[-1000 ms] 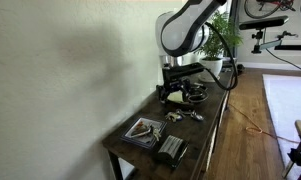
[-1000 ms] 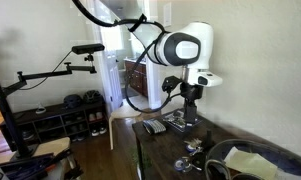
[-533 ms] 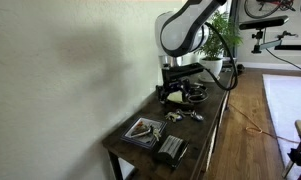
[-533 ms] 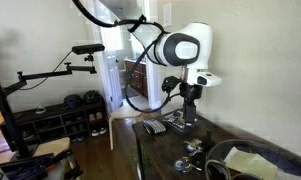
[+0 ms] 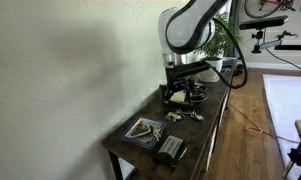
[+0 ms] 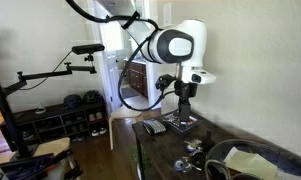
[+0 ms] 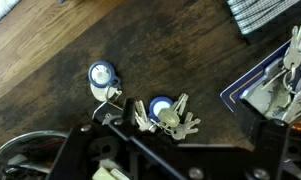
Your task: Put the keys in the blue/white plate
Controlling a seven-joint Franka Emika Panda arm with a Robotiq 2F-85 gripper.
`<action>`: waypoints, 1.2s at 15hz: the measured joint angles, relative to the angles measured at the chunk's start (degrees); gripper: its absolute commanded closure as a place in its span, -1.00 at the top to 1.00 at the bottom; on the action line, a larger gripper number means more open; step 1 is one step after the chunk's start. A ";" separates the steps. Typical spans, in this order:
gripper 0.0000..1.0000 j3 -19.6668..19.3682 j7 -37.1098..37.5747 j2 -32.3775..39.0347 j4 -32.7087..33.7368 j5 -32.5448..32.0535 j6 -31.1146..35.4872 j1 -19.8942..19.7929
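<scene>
The keys (image 7: 160,115) are a silvery bunch on a ring with two round blue tags, lying on the dark wooden table. In the wrist view they sit just ahead of my gripper (image 7: 178,145), between its open, empty fingers. The blue/white plate (image 7: 242,88) shows at the right edge of that view, beside the keys. In an exterior view the plate (image 5: 143,130) lies near the table's front end, the keys (image 5: 183,116) in the middle, and my gripper (image 5: 177,93) hovers above the table behind them. My gripper also shows in the other exterior view (image 6: 182,116).
A black ribbed object (image 5: 171,150) lies at the table's front corner. A small dark round bowl (image 5: 197,93) stands near the gripper. A pale yellow piece of paper lies in the bowl at the near end. The wall runs along one long table edge.
The arm has shifted slightly sideways above the table. The keys and plate have not moved.
</scene>
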 measured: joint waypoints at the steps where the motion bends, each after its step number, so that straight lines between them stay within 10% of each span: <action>1: 1.00 0.00 0.00 -1.44 -1.53 -0.06 0.00 0.13; 18: 1.00 -0.46 0.04 -11.92 -13.81 -3.84 4.60 -1.21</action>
